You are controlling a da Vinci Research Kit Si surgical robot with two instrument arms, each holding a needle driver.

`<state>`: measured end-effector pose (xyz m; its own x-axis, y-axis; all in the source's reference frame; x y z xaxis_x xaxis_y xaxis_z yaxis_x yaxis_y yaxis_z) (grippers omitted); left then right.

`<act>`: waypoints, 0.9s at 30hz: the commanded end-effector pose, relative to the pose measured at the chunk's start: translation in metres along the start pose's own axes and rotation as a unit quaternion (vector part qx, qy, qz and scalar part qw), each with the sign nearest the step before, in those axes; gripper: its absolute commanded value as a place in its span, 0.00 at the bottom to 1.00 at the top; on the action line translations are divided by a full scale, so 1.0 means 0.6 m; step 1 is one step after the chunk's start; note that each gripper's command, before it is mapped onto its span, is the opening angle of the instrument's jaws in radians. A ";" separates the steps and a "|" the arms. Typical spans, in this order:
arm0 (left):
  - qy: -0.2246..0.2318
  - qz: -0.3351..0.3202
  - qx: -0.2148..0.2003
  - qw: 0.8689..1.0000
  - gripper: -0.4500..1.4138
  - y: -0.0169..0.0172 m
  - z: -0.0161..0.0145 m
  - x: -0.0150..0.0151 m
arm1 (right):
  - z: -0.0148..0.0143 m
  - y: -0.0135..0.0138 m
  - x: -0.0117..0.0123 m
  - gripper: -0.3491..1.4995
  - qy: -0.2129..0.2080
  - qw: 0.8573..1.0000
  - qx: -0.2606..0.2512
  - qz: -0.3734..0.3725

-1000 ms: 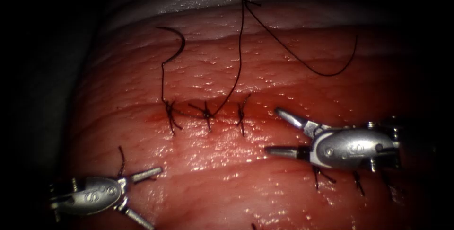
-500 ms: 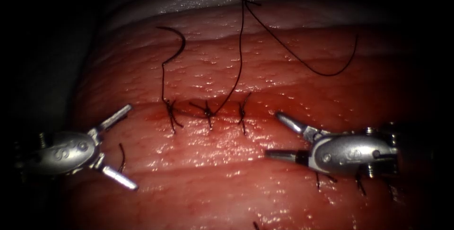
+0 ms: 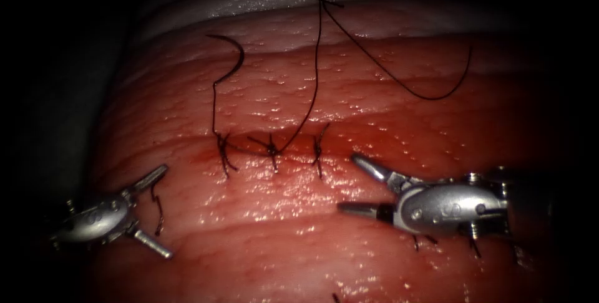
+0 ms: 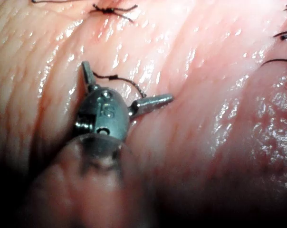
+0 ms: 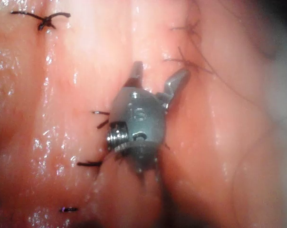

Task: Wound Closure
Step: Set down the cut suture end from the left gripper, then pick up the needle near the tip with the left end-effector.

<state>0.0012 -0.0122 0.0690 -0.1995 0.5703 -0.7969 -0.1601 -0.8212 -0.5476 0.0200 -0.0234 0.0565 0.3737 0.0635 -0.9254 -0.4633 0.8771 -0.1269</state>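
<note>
**Three stitches in, both tools empty**

The cut (image 3: 274,147) in the tissue (image 3: 349,259) carries three tied stitches (image 3: 272,149) along its left and middle stretch. Its right end, beyond the third stitch, looks unstitched, so I judge the closure partly done.

The needle (image 3: 232,53) lies free on the tissue well above the cut, not driven in. Its thread (image 3: 315,78) runs from the stitches upward and loops off to the upper right.

Left tool (image 3: 148,212): jaws spread wide, gripping nothing, below and left of the cut; a short cut end of thread (image 3: 157,206) lies between them.

Right tool (image 3: 359,184): jaws spread, gripping nothing, just below the cut's right end.
</note>
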 end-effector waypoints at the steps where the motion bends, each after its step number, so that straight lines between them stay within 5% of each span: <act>1: -0.004 0.001 -0.002 1.000 0.88 0.0002 0.0007 -0.0011 | 0.0008 -0.0011 -0.0002 0.87 0.000 1.000 0.001 0.000; 10: -0.034 0.007 0.041 0.999 0.88 0.0016 -0.0072 -0.0025 | 0.0006 -0.0016 -0.0001 0.85 -0.005 1.000 0.007 0.001; 17: -0.057 0.040 0.060 0.996 0.89 0.0011 -0.0110 0.0037 | -0.0001 -0.0015 0.0000 0.85 -0.007 1.000 0.011 0.003; 21: -0.073 0.083 0.085 0.990 0.77 -0.0053 -0.0091 0.0115 | -0.0013 -0.0012 0.0005 0.85 -0.010 1.000 0.011 0.004; 27: -0.097 0.154 0.105 0.978 0.73 -0.0189 -0.0028 0.0196 | -0.0030 -0.0013 0.0012 0.85 -0.009 1.000 0.012 0.003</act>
<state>0.0019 0.0062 0.0659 -0.4768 0.2746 -0.8350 -0.2505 -0.9530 -0.1704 0.0184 -0.0247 0.0547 0.3885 0.0794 -0.9180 -0.4485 0.8866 -0.1131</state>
